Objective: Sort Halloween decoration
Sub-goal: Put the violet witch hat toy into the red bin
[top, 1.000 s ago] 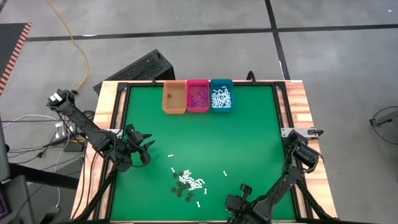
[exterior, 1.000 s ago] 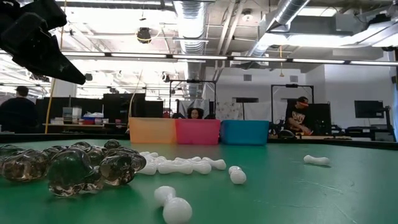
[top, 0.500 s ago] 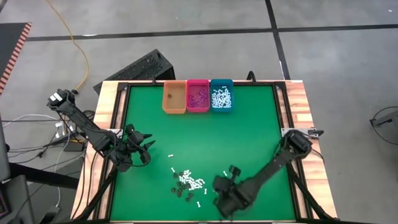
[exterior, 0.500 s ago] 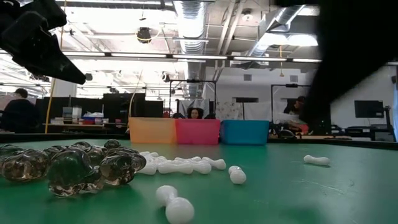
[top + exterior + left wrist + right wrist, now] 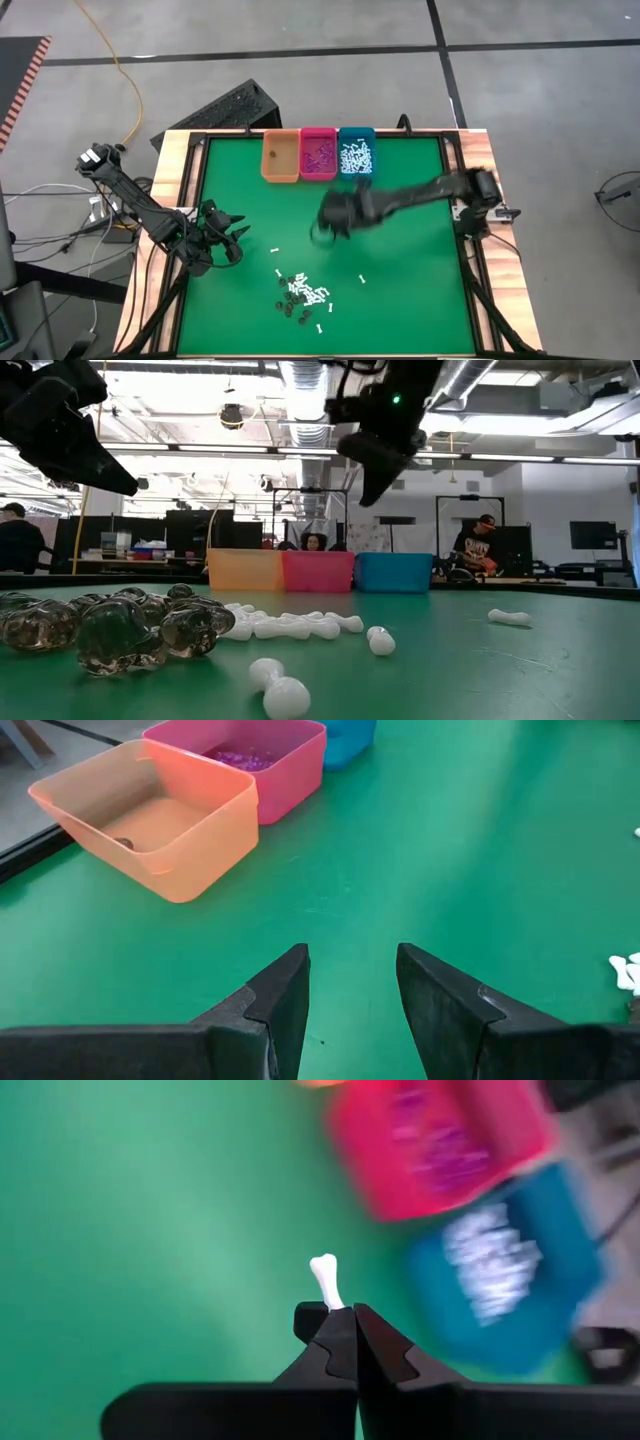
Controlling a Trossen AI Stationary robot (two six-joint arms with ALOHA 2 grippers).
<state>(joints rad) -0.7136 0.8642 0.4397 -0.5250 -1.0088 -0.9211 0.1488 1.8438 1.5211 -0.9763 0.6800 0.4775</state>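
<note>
High view: the right gripper (image 5: 322, 222) hangs over the middle of the green counter (image 5: 410, 270), short of the orange bin (image 5: 279, 157), pink bin (image 5: 318, 154) and teal bin (image 5: 355, 153) lined up at the far edge. The left gripper (image 5: 232, 238) waits near the left edge. A heap of Halloween decoration (image 5: 302, 295) lies near the front, a few white pieces scattered round it.

Low view: clear dark pieces (image 5: 110, 625) and white bones (image 5: 290, 625) lie close to the lens; the right gripper (image 5: 372, 485) hangs high up, well behind them.

Left wrist view: its fingers (image 5: 285, 1000) stand spread, holding nothing.

Right wrist view: fingers (image 5: 330, 1345) pressed together, pinching a white bone (image 5: 326, 1280) by one end.
</note>
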